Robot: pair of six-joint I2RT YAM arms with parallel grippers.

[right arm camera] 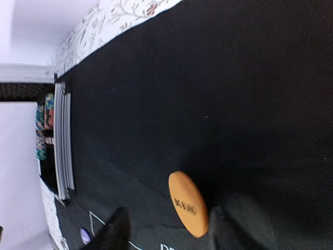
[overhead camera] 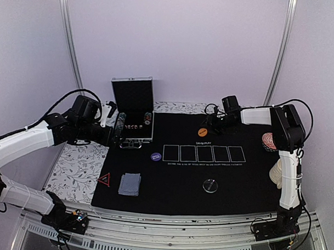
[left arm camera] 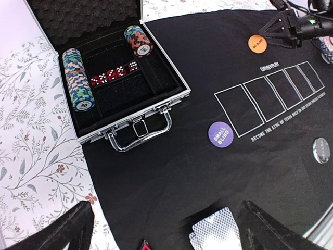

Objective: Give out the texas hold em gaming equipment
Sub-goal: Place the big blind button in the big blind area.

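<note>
A stack of playing cards point(overhead camera: 129, 184) with grey-blue backs lies at the near left of the black mat point(overhead camera: 181, 199), beside a red triangle marker point(overhead camera: 104, 180). A purple disc point(overhead camera: 156, 156), an orange disc point(overhead camera: 202, 132) and a clear disc point(overhead camera: 210, 186) lie on the mat. Rows of poker chips point(left arm camera: 78, 78) sit in the open metal case point(overhead camera: 132, 110). My left gripper point(overhead camera: 109, 135) is open and empty, high above the cards point(left arm camera: 216, 232). My right gripper point(right arm camera: 171, 234) is open, low over the mat, with the orange disc point(right arm camera: 188, 204) between its fingers.
Red dice point(left arm camera: 114, 73) lie in the case. A second chip row point(left arm camera: 138, 40) is at its right side. A round red-and-white object stands at the mat's right edge by the right arm. Five white rectangles point(overhead camera: 204, 154) are printed mid-mat. Flowered cloth point(overhead camera: 72, 171) lies to the left.
</note>
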